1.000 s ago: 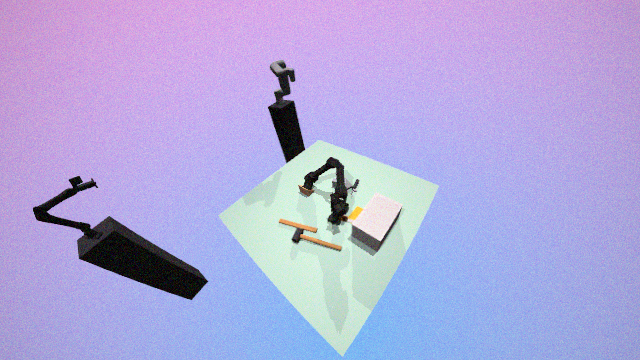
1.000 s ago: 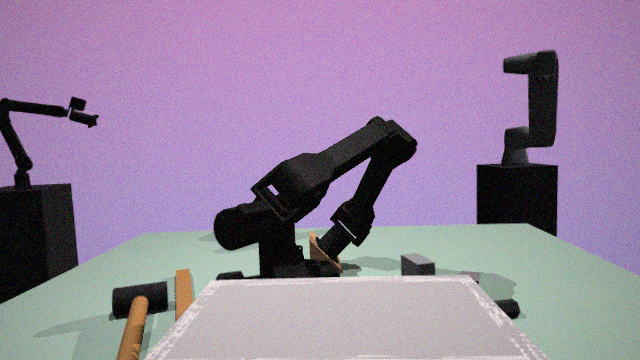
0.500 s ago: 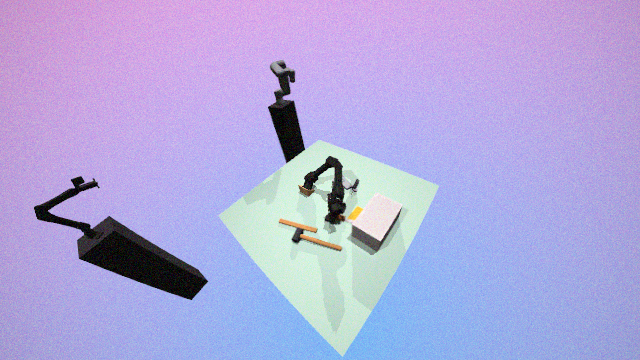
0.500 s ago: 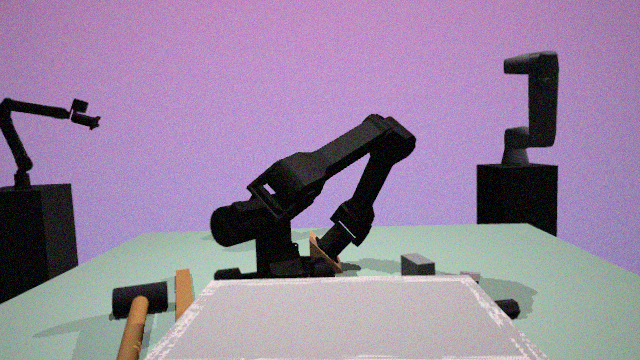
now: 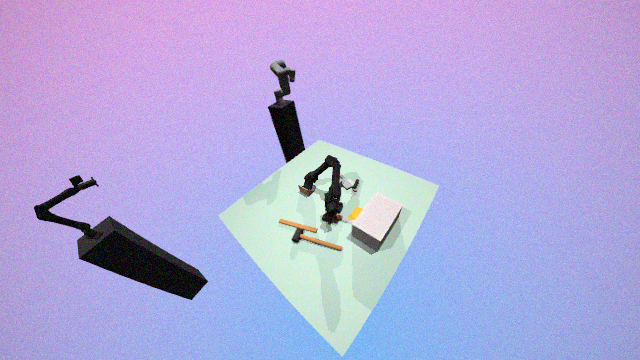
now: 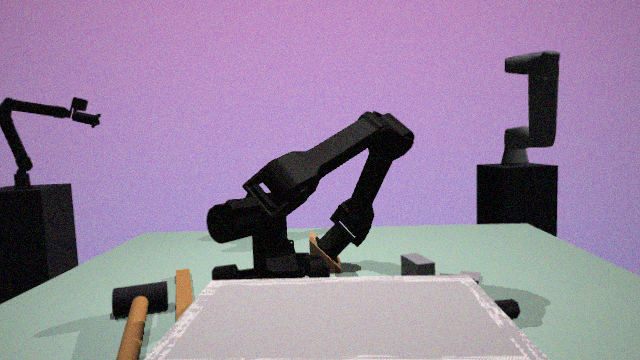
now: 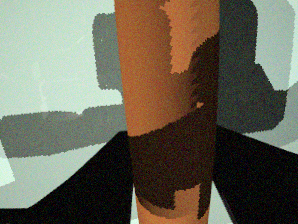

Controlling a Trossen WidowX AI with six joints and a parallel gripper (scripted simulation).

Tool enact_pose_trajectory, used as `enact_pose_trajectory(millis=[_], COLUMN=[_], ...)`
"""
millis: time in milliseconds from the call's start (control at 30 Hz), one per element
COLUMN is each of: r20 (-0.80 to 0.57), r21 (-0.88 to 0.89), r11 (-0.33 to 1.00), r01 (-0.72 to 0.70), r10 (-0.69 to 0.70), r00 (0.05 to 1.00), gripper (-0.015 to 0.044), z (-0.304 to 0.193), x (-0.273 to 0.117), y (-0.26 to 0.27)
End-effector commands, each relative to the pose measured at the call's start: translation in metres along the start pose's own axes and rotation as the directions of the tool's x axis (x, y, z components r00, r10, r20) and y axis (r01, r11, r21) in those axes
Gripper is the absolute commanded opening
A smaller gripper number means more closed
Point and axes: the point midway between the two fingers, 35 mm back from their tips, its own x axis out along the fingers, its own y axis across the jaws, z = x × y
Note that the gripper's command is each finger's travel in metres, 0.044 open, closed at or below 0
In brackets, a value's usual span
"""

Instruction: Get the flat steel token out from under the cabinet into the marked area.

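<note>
My gripper [image 5: 332, 218] [image 7: 165, 136] is shut on an orange-brown round handle [image 7: 167, 70], which runs up between the fingers in the wrist view. In the top view an orange bit of it shows beside the fingers, with a thin pale part pointing towards the cabinet. The white-topped cabinet [image 5: 378, 216] [image 6: 340, 320] stands just right of the gripper. The yellow marked area [image 5: 355, 214] lies along its front side. The token is not visible in any view. The tool's far end is too small to make out, and the cabinet hides the fingers in the exterior view.
A black-headed mallet [image 5: 297, 235] [image 6: 140, 299] and a flat wooden stick [image 5: 298, 225] [image 6: 184, 292] lie left of the cabinet. A grey object with a black end [image 5: 355, 185] [image 6: 508, 308] lies to the right of the arm. A grey block [image 6: 418, 265] is beyond the cabinet. Two other arms stand on pedestals off the table.
</note>
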Motion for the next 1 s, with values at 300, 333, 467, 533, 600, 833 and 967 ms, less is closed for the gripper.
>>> enact_pose_trajectory(millis=[300, 333, 467, 533, 600, 833, 967], r20=[-0.002, -0.002, -0.003, -0.003, -0.003, -0.003, -0.004], r21=[-0.003, -0.003, -0.003, -0.003, -0.002, -0.002, -0.002], r11=[1.000, 1.000, 1.000, 1.000, 1.000, 1.000, 1.000], r01=[-0.002, -0.002, -0.002, -0.002, -0.002, -0.002, -0.002], r10=[0.002, 0.002, 0.002, 0.002, 0.002, 0.002, 0.002], r00=[1.000, 1.000, 1.000, 1.000, 1.000, 1.000, 1.000], gripper=[0.0000, 0.0000, 0.0000, 0.0000, 0.0000, 0.0000, 0.0000], z=[-0.020, -0.022, -0.029, -0.032, -0.035, -0.048, -0.055], x=[0.001, 0.001, 0.001, 0.001, 0.001, 0.001, 0.001], y=[-0.001, -0.001, -0.001, -0.002, -0.002, -0.003, -0.004])
